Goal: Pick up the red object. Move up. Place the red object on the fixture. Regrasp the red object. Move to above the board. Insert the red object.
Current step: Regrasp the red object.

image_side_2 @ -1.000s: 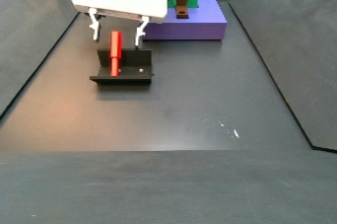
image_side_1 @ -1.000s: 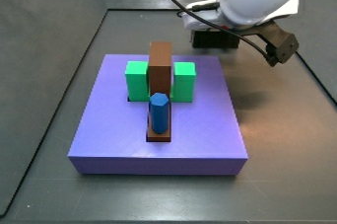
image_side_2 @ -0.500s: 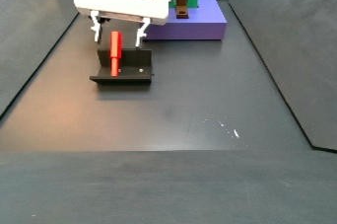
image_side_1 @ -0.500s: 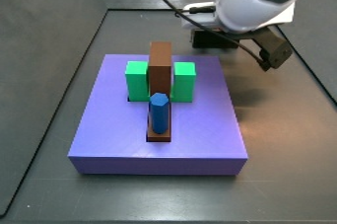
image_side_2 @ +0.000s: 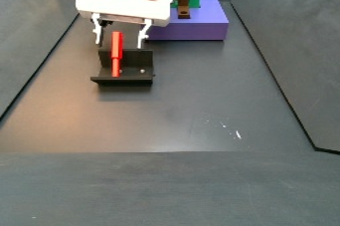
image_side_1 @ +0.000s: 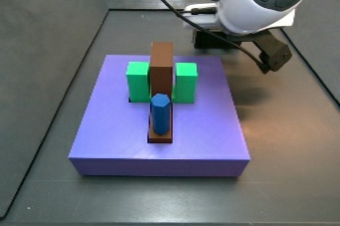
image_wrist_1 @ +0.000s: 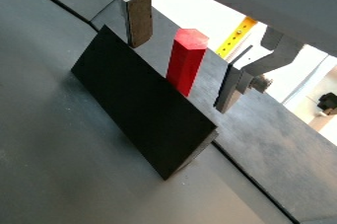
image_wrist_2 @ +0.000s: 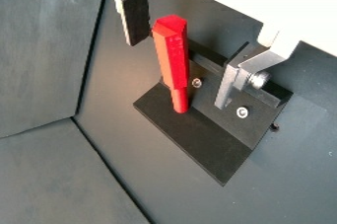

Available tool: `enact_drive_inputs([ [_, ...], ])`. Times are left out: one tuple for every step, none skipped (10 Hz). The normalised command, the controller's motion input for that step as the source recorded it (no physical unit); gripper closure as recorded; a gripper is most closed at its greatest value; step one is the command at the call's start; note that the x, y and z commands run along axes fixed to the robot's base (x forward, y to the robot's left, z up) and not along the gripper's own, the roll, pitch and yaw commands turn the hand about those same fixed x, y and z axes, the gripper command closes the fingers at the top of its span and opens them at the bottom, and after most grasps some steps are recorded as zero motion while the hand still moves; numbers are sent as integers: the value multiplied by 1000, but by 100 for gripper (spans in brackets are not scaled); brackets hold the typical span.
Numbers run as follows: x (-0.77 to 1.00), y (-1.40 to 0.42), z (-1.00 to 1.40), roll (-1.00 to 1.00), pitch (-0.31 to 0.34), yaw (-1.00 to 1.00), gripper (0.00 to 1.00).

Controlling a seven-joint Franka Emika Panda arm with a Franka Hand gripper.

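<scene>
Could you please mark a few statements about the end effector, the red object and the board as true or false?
1. The red object stands upright on the fixture. True.
2. The end effector is shut on the red object. False: in both wrist views its fingers stand apart on either side of the red object, with a gap to each.
3. The blue cylinder lies on the dark floor. False: it stands on the board, in front of the brown bar.
4. The end effector is above the fixture, not above the board. True.
5. The red object is already inserted in the board. False: it is at the fixture.
</scene>
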Motion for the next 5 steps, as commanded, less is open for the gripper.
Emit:
enact_drive_inputs([
  [11, 71, 0, -526, 0, 0, 0],
  [17, 49, 0, -517, -23, 0, 0],
  [6, 9, -23, -394, -17, 0, 0],
  [0, 0, -40, -186, -9, 0, 0],
  [0, 0, -40, -63, 0, 0, 0],
])
